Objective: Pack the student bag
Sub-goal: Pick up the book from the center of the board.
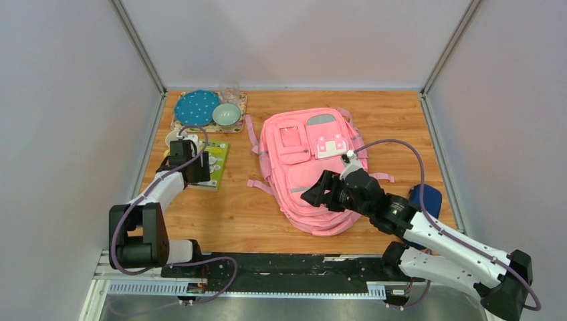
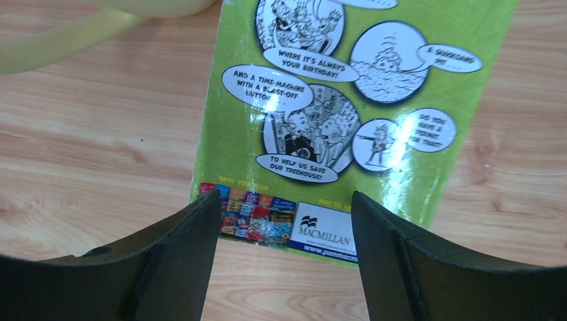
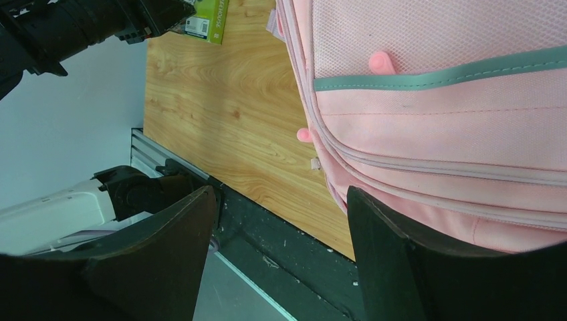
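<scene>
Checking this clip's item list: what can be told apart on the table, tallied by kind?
Student bag: 1
Small blue case: 1
Book: 1
Dishes: 2, dotted plate and bowl
Tray: 1
Pale object, unidentified: 1
Total: 7

light: bright, even, overhead | shadows: faint, soft | glare: white glints on green book (image 2: 348,127) cover, mid-frame | focus: top view sharp, wrist views slightly soft, lower edges dark
</scene>
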Controlling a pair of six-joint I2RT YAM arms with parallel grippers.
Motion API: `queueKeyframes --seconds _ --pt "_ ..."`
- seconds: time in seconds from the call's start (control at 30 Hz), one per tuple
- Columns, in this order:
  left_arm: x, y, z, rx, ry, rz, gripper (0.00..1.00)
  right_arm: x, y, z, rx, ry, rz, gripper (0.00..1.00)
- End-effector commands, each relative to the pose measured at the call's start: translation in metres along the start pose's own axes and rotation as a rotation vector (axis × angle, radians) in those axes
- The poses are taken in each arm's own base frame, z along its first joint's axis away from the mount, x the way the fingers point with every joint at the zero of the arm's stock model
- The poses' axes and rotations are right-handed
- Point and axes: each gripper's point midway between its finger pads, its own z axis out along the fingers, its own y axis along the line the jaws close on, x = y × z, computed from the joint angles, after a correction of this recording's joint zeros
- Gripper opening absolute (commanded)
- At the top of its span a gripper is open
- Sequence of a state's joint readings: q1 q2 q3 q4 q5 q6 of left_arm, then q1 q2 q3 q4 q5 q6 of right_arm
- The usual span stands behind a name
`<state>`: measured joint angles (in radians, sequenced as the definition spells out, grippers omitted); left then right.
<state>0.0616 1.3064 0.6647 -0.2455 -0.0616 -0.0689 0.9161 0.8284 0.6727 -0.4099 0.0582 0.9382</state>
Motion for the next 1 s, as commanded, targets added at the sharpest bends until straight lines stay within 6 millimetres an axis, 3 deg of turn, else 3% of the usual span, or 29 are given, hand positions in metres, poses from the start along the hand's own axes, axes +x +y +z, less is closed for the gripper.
queueKeyframes --seconds 0.0,0.13,0.3,0.47,0.67,0.8,0.97 --pt "-0.013 0.018 0.01 -0.071 -0.017 0.054 0.79 -0.003 0.012 0.001 -0.04 -0.003 -0.008 0.75" --pt "-0.009 0.021 0.012 -0.054 -0.058 0.053 0.79 -0.001 0.008 0.001 -0.033 -0.002 -0.001 0.75" --pt "-0.02 0.034 0.007 -0.102 -0.114 0.074 0.81 0.001 0.006 0.004 -0.028 0.002 -0.001 0.75" --pt "-0.014 0.039 0.015 -0.074 -0.087 0.006 0.83 0.003 0.008 0.008 -0.028 0.017 -0.005 0.75" --pt "0.004 0.015 0.022 0.08 -0.016 -0.012 0.82 0.006 0.006 0.009 -0.025 0.029 -0.007 0.75" --pt "0.029 -0.02 0.01 0.297 0.093 0.038 0.77 0.004 0.006 0.009 -0.018 0.019 -0.011 0.75" --pt "0.051 -0.036 0.004 0.402 0.166 0.05 0.75 0.004 0.007 0.012 -0.022 0.026 -0.014 0.75"
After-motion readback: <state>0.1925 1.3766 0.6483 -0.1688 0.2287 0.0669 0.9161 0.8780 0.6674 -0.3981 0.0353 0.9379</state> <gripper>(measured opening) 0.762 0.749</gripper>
